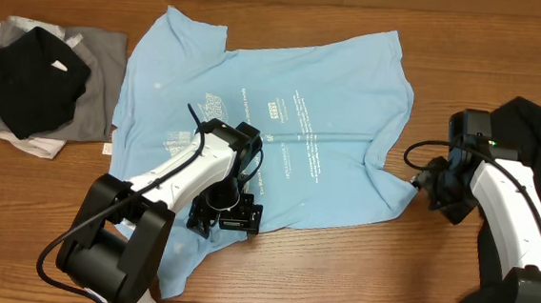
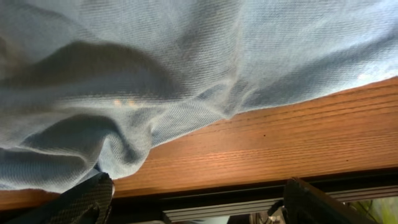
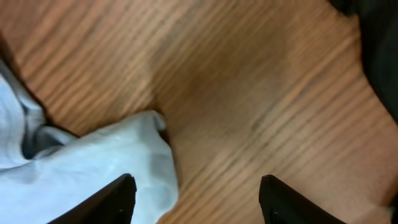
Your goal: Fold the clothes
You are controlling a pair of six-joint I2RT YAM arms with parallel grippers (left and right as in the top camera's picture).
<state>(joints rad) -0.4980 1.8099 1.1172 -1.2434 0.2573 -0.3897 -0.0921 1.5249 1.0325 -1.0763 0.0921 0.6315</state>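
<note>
A light blue T-shirt [image 1: 291,124] with white print lies spread and wrinkled on the wooden table. My left gripper [image 1: 223,215] is open over the shirt's front hem; the left wrist view shows the hem [image 2: 155,81] and bare wood between the spread fingers [image 2: 199,202]. My right gripper [image 1: 437,189] is open at the shirt's right corner. The right wrist view shows that corner [image 3: 118,165] lying by the left finger, with bare wood between the fingers [image 3: 198,199].
A pile of folded clothes, black [image 1: 29,79] on grey and white, sits at the far left. A black garment [image 1: 539,127] lies at the right edge behind my right arm. The table's front edge [image 2: 261,190] is close to my left gripper.
</note>
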